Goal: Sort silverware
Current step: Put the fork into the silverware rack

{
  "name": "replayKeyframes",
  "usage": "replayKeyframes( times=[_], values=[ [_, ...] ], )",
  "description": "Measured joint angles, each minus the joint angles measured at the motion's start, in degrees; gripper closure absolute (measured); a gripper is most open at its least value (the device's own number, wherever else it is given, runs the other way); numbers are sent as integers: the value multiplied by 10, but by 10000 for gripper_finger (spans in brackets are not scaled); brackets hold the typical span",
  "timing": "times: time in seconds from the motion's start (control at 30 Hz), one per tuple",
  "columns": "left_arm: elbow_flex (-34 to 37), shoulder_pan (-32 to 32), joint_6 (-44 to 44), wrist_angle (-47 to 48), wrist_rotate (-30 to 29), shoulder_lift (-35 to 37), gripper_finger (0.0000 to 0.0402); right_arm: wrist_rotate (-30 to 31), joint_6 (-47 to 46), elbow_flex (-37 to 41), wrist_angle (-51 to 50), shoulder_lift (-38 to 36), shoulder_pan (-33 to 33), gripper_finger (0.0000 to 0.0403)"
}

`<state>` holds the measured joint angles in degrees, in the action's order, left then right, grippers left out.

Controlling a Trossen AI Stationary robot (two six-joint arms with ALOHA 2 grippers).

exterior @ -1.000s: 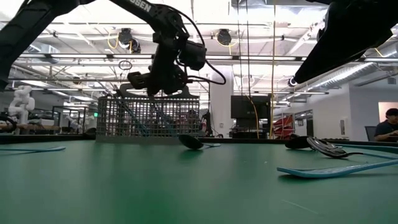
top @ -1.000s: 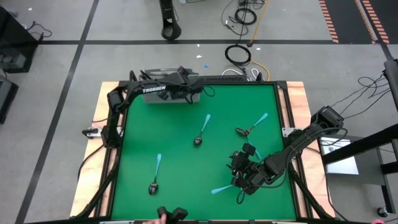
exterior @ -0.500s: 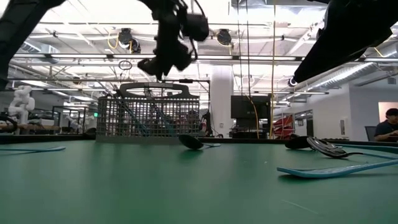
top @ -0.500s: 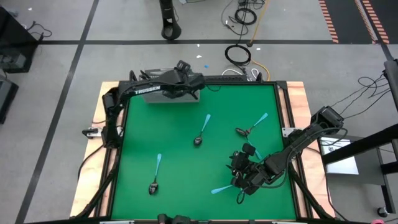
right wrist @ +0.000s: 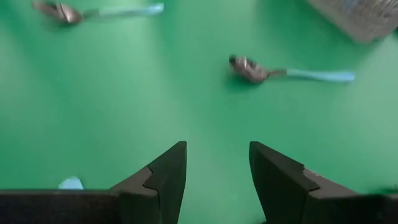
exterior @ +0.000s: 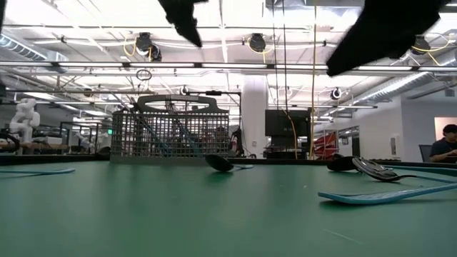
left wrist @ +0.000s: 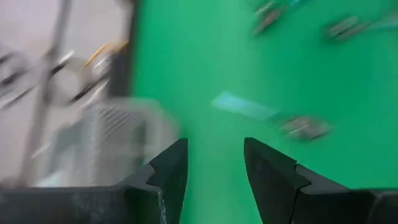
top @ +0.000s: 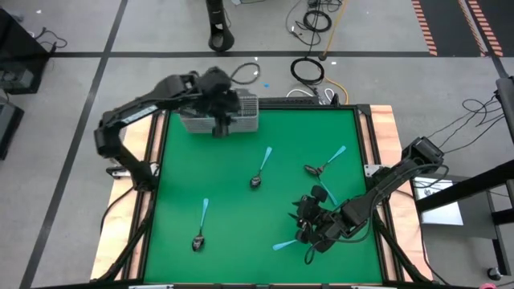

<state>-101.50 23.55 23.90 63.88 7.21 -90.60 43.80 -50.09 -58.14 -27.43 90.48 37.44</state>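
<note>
Blue-handled silverware lies flat on the green mat: a spoon (top: 259, 170) mid-table, one (top: 201, 225) near left, one (top: 325, 163) to the right, and a blue piece (top: 285, 244) beside a dark one (top: 310, 255) near my right gripper. More pieces lean inside the grey mesh basket (top: 241, 114) (exterior: 171, 134) at the far edge. My left gripper (top: 219, 127) (left wrist: 214, 146) hovers open, high over the basket's near side. My right gripper (top: 306, 218) (right wrist: 217, 149) is open above the mat, holding nothing. It faces the mid-table spoon (right wrist: 250, 69).
The mat's middle is bare between the scattered pieces. A wooden border (top: 389, 128) frames the mat. Cables lie on the floor beyond the far edge (top: 307, 71). In the low view both arms show only as dark shapes at the top (exterior: 184, 18) (exterior: 385, 32).
My left gripper has risen from the top of the basket, almost out of the low view, as the arm swung outward. The silverware on the mat and the basket have stayed put.
</note>
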Motion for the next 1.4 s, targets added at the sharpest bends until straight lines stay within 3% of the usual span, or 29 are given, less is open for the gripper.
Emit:
replayKeyframes(
  times=[0.07,0.2,0.4,0.57,0.7,1.03,1.13,1.27,1.4],
  values=[
    [57,-15,-4,-51,57,36,242,20,6,-21,-10,0,0,238],
    [198,-52,-21,-175,73,102,242,29,5,-92,-110,-10,-3,238],
    [365,-114,-72,-362,73,165,242,31,-64,-223,-399,-12,-7,238],
    [440,-169,-96,-543,63,175,242,28,-180,-302,-632,-13,-20,238],
    [456,-212,-100,-647,63,143,242,15,-114,-303,-608,-62,-38,238],
    [458,-285,-120,-766,42,13,242,6,-112,-250,-623,-220,-84,245],
    [452,-316,-130,-789,6,-30,242,-27,-107,-219,-625,-258,-100,280],
    [399,-351,-132,-761,-43,-93,242,-54,-106,-158,-626,-295,-105,380],
    [318,-373,-198,-738,-58,-161,242,-72,-135,-88,-621,-312,-105,398]
  ],
)
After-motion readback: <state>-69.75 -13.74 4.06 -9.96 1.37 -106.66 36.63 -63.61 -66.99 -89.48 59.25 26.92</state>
